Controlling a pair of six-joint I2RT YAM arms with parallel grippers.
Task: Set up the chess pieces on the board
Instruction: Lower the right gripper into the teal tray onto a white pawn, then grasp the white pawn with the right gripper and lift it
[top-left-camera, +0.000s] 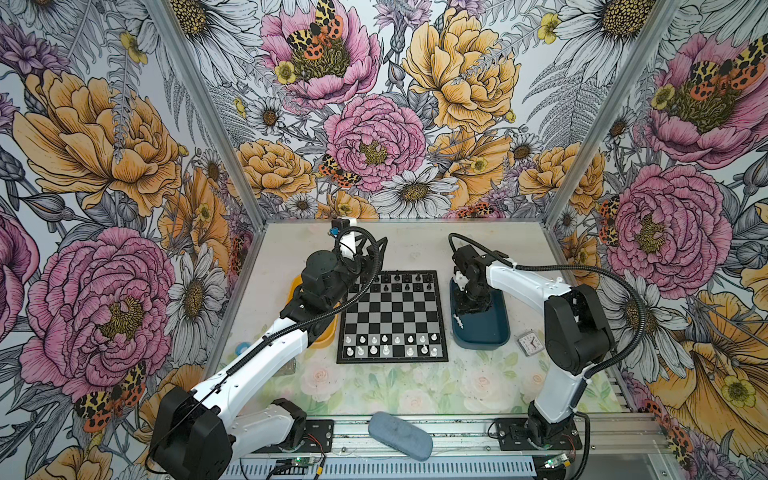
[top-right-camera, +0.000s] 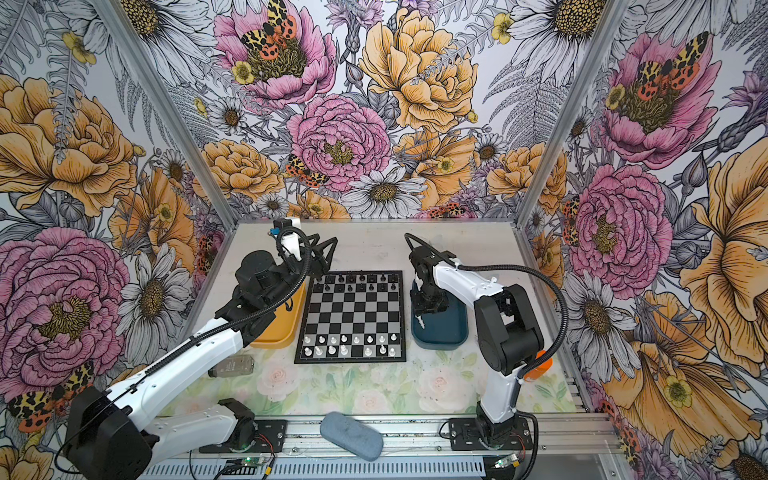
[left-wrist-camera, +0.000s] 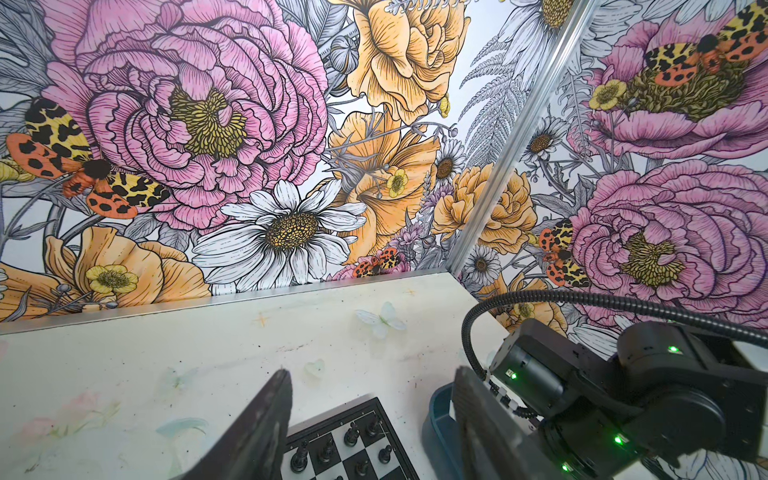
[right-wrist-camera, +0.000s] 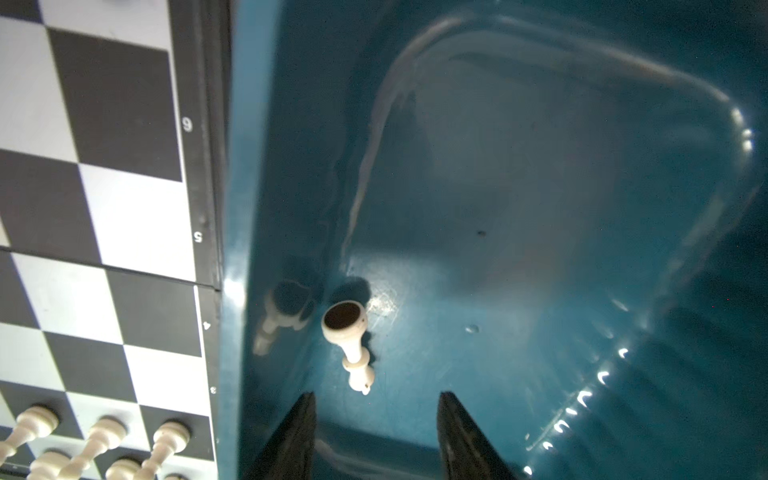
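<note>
Open right hand (right-wrist-camera: 376, 411) over the blue tray (right-wrist-camera: 540, 208), white piece (right-wrist-camera: 347, 336) lying on its side just ahead of it. Open, empty left hand (left-wrist-camera: 372, 374) above a corner of the board (left-wrist-camera: 353, 453)

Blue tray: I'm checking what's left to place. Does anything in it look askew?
Yes. One white chess piece lies tipped on its side on the blue tray floor, near the wall beside the board, its round base facing the right wrist camera. The open right end effector hovers by it, not gripping.
</note>
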